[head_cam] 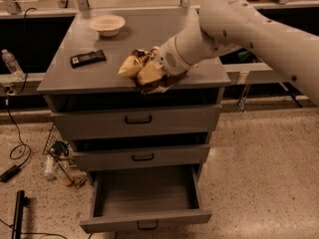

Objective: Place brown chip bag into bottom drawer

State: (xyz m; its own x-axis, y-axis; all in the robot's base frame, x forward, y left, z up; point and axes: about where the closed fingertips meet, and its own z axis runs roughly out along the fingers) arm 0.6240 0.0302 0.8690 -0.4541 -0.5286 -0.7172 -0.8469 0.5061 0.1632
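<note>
On the left part of the tabletop lies a flat black bar wrapper (88,58), well apart from the action. Behind it, near the back left corner, stands a cream bowl (107,24). Neither of them is in the way.

At the middle of the front edge is the brown chip bag (135,66). It is crumpled, and its lower part hangs a little over this edge. The gripper (155,76) is just to the right of the bag, with its jaws clamped on the foil. The white arm (234,24) reaches in from the right side, across the tabletop's right edge.

The step in hand, as I judge it, is to carry the bag off the top and down to the bottom drawer (144,220). This drawer is pulled out and looks empty inside. The top drawer (137,119) and the middle drawer (142,157) above it are pushed in.

To do it well, the gripper should first go forward, past the front edge, and only then go down. In this way the bag does not scrape on the two upper drawer fronts or catch on their handles. The grip should stay firm, because foil can slip. The bag should be let go low, over the middle of the drawer and inside its walls.

For open room, the floor to the right of the cabinet looks free. On the left there are cables and small clutter (62,163) on the floor, so the descent is better kept in the middle or a little to the right.
</note>
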